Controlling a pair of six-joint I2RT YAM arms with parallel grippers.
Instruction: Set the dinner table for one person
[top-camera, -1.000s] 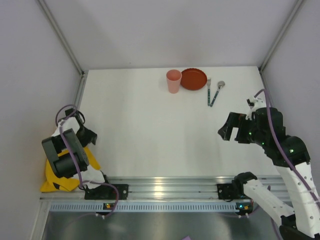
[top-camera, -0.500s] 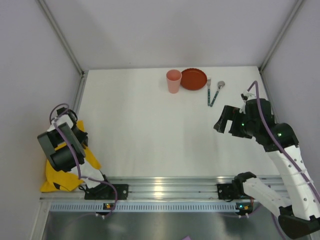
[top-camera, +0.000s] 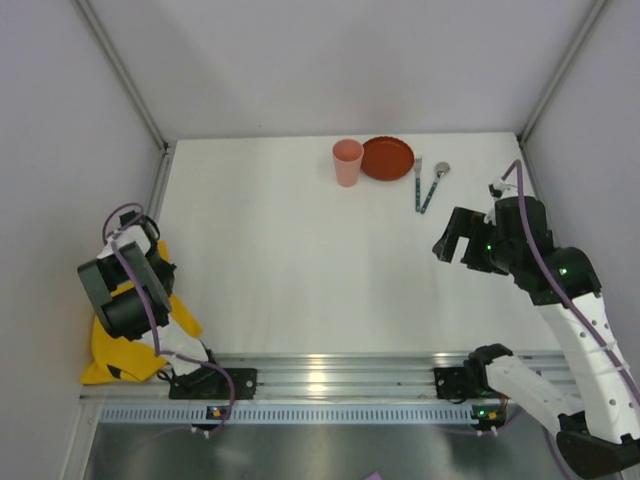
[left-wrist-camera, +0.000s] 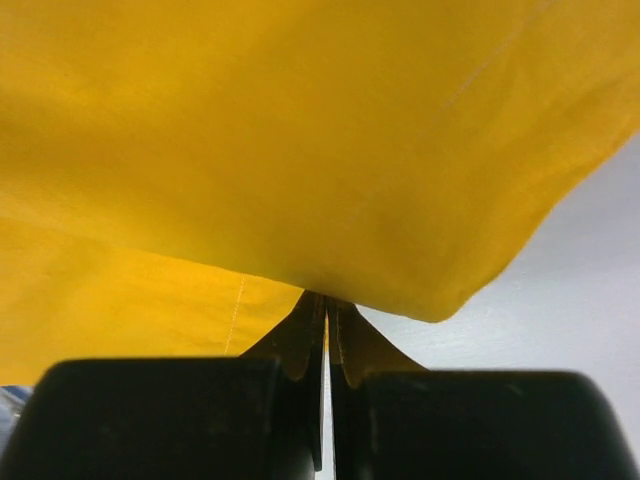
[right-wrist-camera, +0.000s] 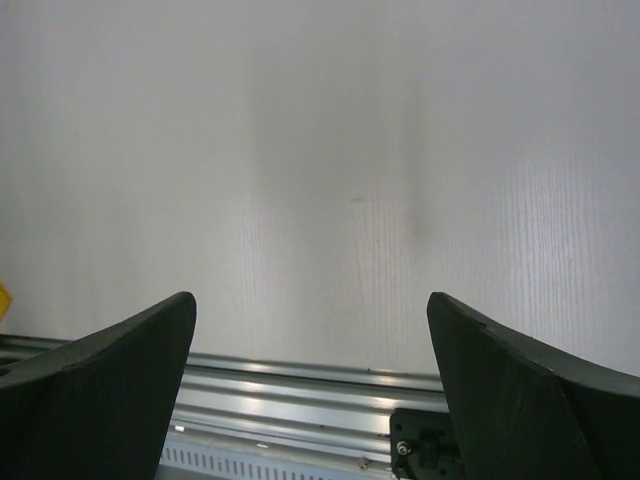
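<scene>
The white dinner table (top-camera: 300, 270) carries a pink cup (top-camera: 347, 162), a red plate (top-camera: 388, 158), a fork (top-camera: 418, 183) and a spoon (top-camera: 434, 187) at its far edge. A yellow cloth mat (top-camera: 108, 358) lies bunched at the near left corner, partly under the left arm. My left gripper (left-wrist-camera: 327, 300) is shut on a fold of that yellow cloth (left-wrist-camera: 300, 150), which fills the left wrist view. Over the table's right side my right gripper (top-camera: 455, 245) hangs open, with only bare tabletop (right-wrist-camera: 330, 150) between its fingers (right-wrist-camera: 120, 380).
Silver metal rails (top-camera: 330, 375) run along the near edge, where both arm bases are bolted. Grey walls close in on the left, right and back. The rail and a black base bracket (right-wrist-camera: 430, 450) show low in the right wrist view.
The left gripper has closed on the yellow cloth and its arm has shifted slightly at the left corner. The right arm has drifted a little toward the far side, staying open.
</scene>
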